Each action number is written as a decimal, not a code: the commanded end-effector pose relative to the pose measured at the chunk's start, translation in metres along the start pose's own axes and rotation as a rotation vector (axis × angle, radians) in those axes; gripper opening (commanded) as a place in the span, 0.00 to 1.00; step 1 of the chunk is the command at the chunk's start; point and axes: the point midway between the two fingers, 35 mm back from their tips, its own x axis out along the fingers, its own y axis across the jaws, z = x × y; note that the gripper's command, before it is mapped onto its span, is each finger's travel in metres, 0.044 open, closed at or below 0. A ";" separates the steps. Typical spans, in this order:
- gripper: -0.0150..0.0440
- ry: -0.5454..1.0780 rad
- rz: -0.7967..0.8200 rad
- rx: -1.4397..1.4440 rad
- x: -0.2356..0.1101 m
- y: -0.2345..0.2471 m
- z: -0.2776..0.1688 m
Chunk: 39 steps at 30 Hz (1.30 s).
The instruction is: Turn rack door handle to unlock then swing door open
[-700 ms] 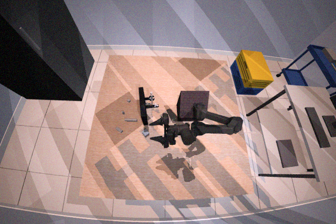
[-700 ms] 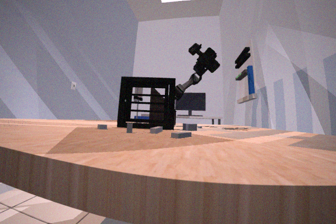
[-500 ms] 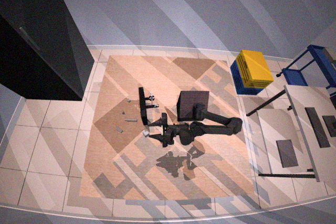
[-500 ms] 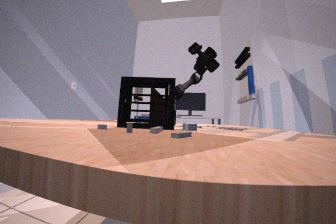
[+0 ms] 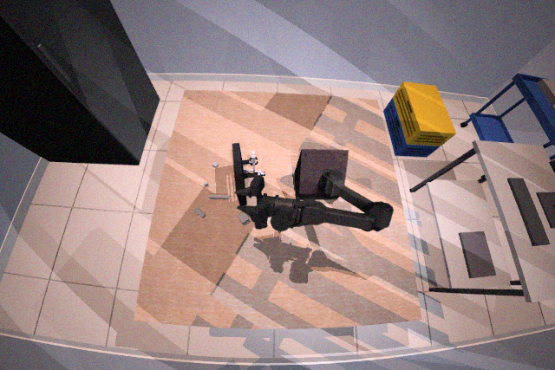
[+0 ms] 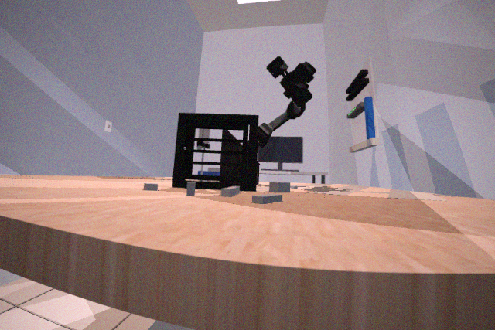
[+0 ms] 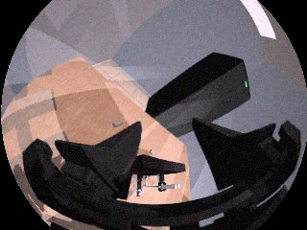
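Observation:
The black rack [image 5: 236,159] [image 6: 217,120] [image 7: 160,165] stands upright on the wooden table [image 5: 277,120] [image 6: 247,234]. Its door looks shut, lying flat along the frame. Silver handle parts [image 5: 253,159] [image 7: 169,186] stick out from the side facing the arm; how far the handle is turned I cannot tell. My gripper [image 5: 238,200] [image 6: 291,72] [image 7: 167,123] is open and empty. It hangs high above the table, above and to one side of the rack, with its fingers pointing past it. The handle shows low between the fingers in the wrist view.
Several small grey blocks lie behind and beside the rack, among them one long block [image 5: 218,197] and one block [image 5: 243,218] [image 6: 279,187] near the rack's end. The arm rises from the top of a dark box [image 5: 313,169]. A tall black cabinet [image 5: 112,88] [image 7: 201,93] stands beyond the table.

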 end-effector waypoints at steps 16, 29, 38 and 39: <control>0.74 0.389 0.114 -0.042 0.051 -0.028 -0.066; 0.74 0.624 0.237 -0.006 0.070 -0.046 -0.116; 0.74 0.756 0.322 0.041 0.076 -0.065 -0.153; 0.74 0.770 0.332 0.048 0.076 -0.066 -0.157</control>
